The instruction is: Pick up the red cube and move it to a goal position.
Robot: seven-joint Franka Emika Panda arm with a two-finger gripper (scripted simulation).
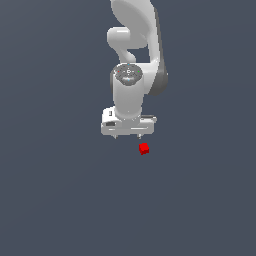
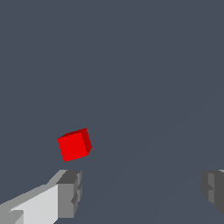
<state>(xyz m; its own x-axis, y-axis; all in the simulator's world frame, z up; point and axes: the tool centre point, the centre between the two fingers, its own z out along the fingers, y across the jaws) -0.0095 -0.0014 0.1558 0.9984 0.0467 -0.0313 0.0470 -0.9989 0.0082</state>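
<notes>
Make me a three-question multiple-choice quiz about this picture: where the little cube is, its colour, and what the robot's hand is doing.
1. Where is the cube relative to the hand?
A. Clamped between the fingers
B. Apart from the hand, beyond one fingertip
C. On top of the arm

2. What colour is the cube?
A. Red
B. Green
C. Yellow

3. What state is the hand in?
A. Shut on the cube
B. Shut on nothing
C. Open and empty

Answers: 1 B, the wrist view shows the cube lying clear of the fingers, not between them. 2 A, it is bright red in both views. 3 C, the two fingers stand wide apart with nothing between them.
</notes>
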